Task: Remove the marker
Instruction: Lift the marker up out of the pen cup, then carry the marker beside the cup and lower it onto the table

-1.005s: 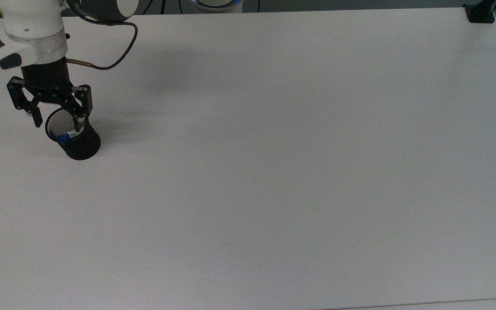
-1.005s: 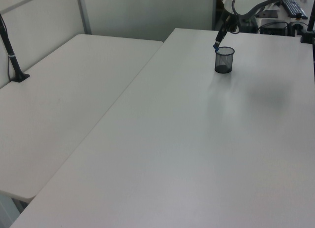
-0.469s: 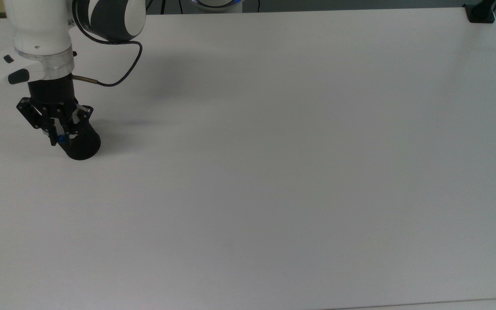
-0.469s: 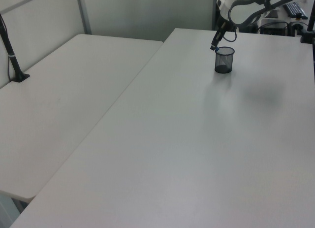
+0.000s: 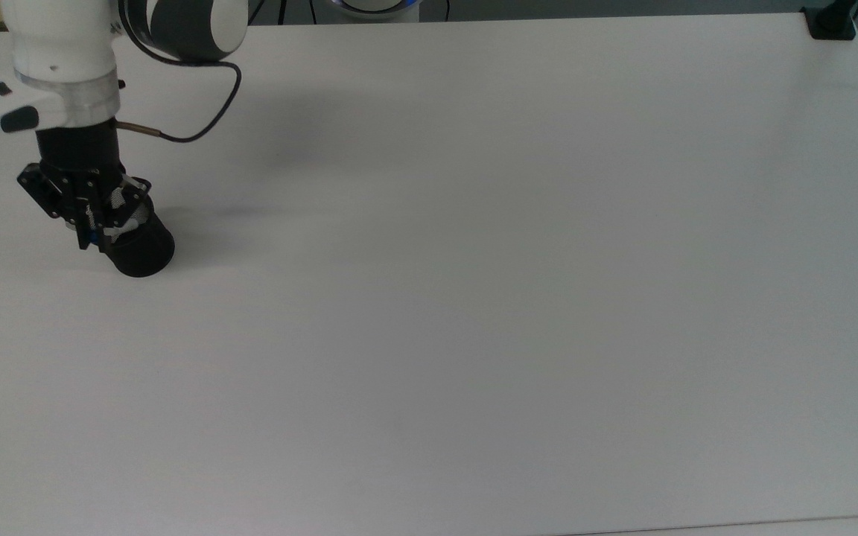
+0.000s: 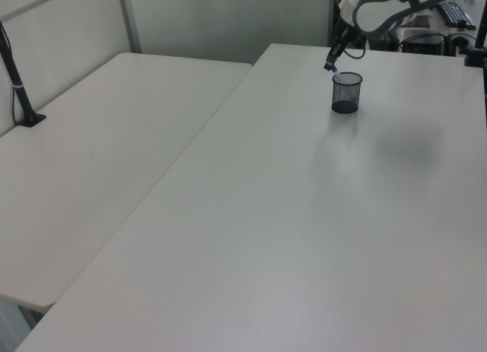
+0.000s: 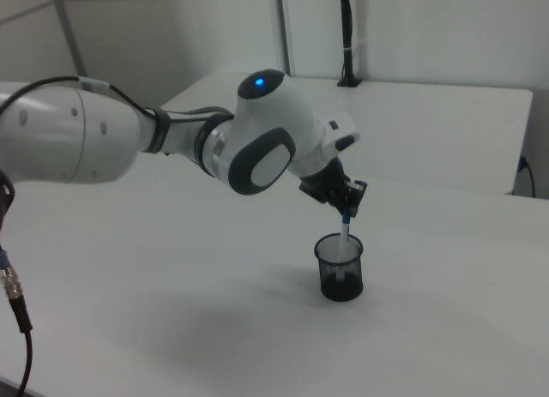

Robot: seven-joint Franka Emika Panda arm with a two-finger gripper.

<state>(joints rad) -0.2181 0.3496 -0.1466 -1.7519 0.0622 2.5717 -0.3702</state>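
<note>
Pincer (image 7: 346,210) clamped on marker (image 7: 344,234) cap | marker half-risen, tail inside mesh cup (image 7: 340,268) | I'd lift straight up until tail clears cup rim, avoiding tipping cup on worktop (image 5: 474,298).

The marker's (image 7: 345,234) lower end is hidden inside the cup (image 7: 340,268); its cap is covered by the gripper (image 7: 346,212) holding it.

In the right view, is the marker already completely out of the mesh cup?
No. The tool grips the marker by its blue top, and the white barrel's lower part still sits inside the black mesh cup.
</note>
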